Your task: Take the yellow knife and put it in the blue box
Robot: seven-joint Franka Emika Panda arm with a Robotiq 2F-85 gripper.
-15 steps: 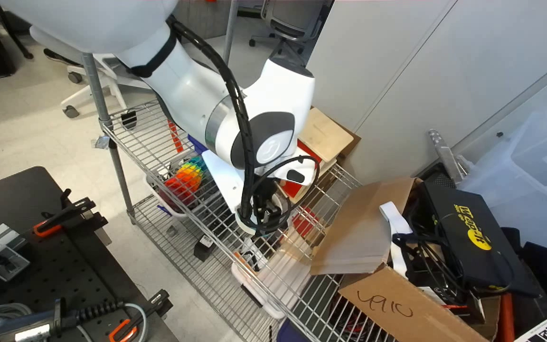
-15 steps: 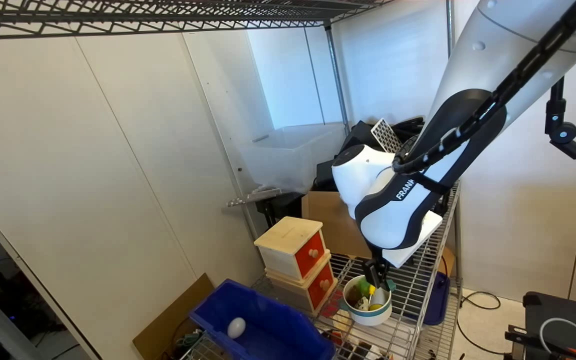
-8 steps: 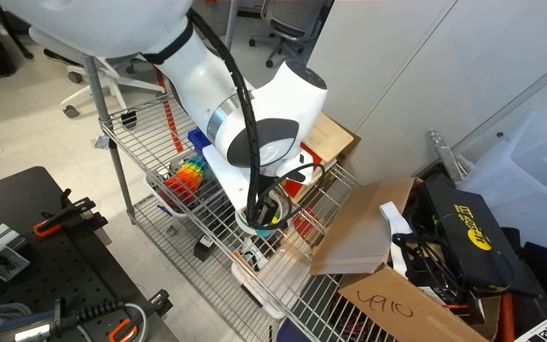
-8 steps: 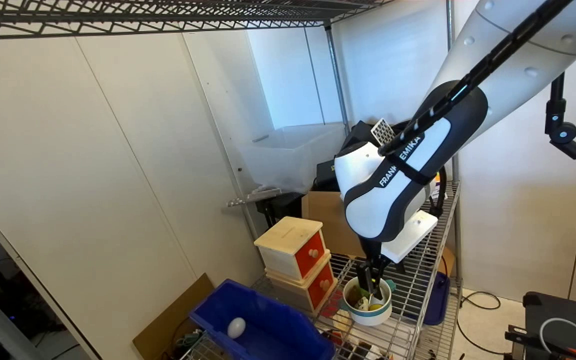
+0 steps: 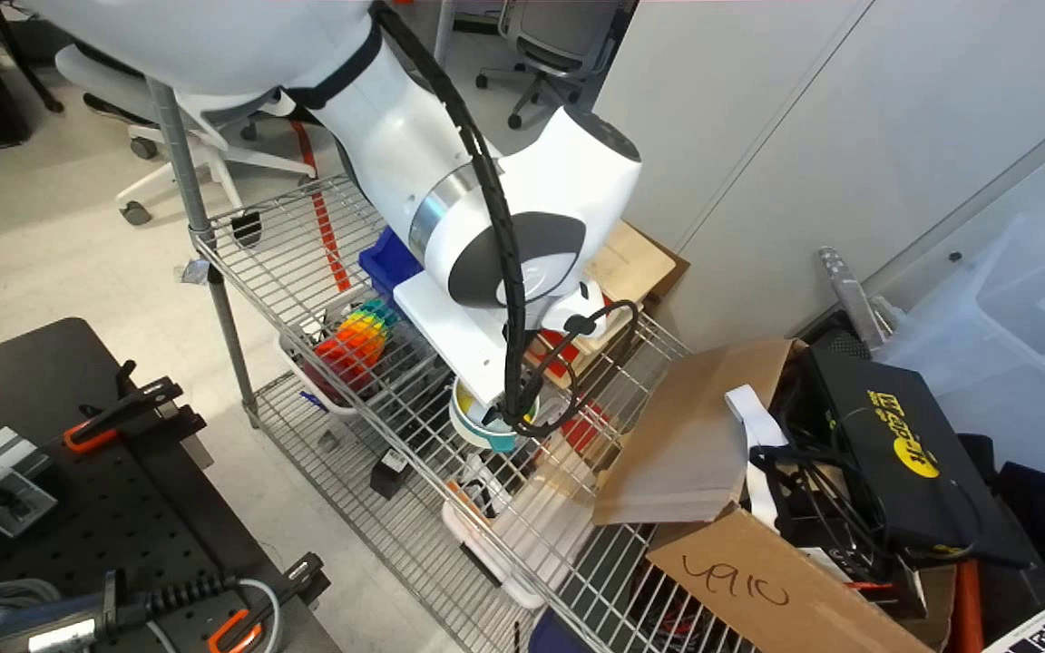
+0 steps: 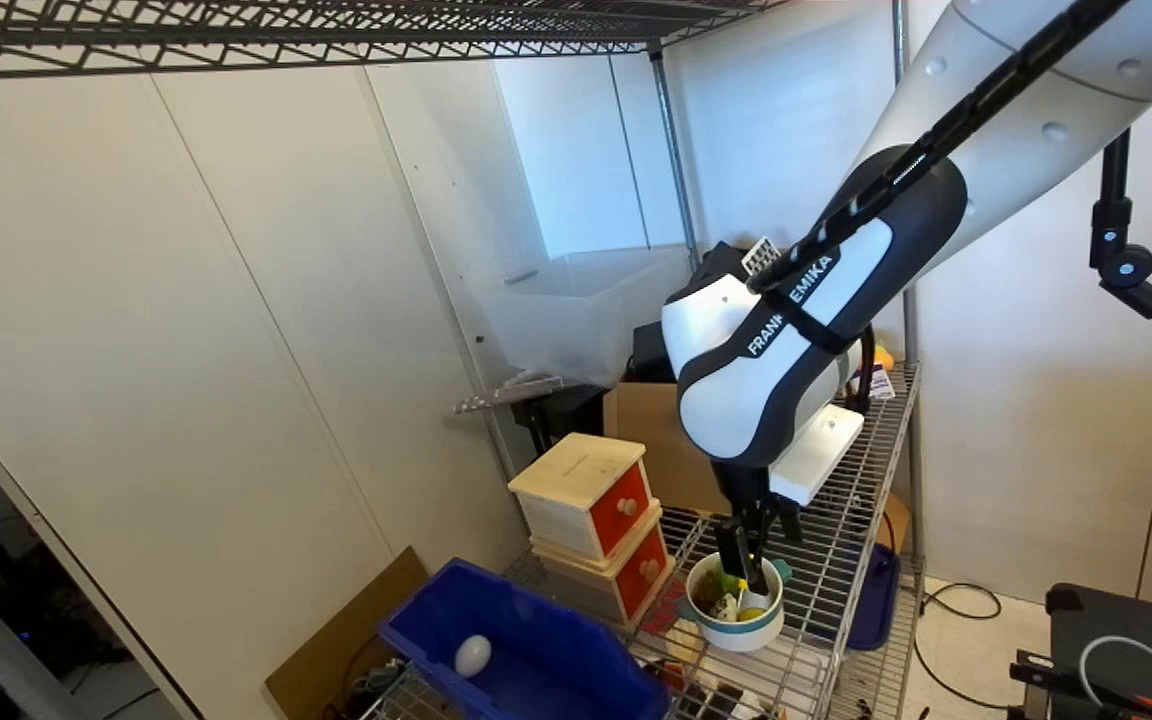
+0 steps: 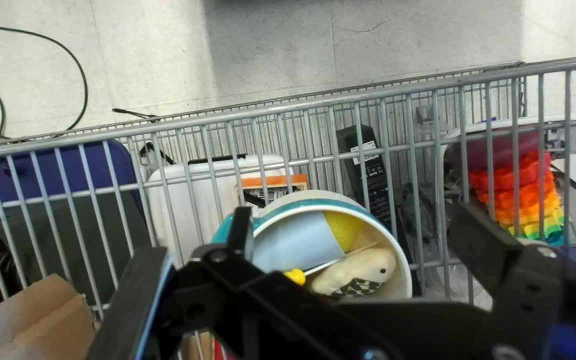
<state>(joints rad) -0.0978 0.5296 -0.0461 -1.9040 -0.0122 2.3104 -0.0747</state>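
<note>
A small yellow knob-like end point(image 7: 295, 276), which looks like the yellow knife's handle, shows in the wrist view inside a white pot with a teal band point(image 7: 365, 218); the rest is hidden. A small yellow piece point(image 6: 743, 584) also shows in the pot point(image 6: 736, 636) in an exterior view. My gripper point(image 7: 363, 240) is open and empty, its fingers wide apart. In an exterior view the gripper point(image 6: 748, 562) points down at the pot's opening; how deep the tips are I cannot tell. The blue box point(image 6: 536, 640) stands apart from the pot; part of it point(image 5: 388, 260) shows behind the arm.
The pot also holds a pale blue cup point(image 7: 293, 240), a yellow round thing point(image 7: 343, 229) and a cream toy point(image 7: 358, 270). A white egg point(image 6: 473, 655) lies in the blue box. Red-and-tan wooden boxes point(image 6: 586, 495) stand between box and cardboard carton point(image 6: 661, 440). The shelf is wire.
My arm and hand have shifted and turned a little over the pot, and the fingers are at about the same height. More of the pot and blue box shows beside the arm. The objects look unmoved.
</note>
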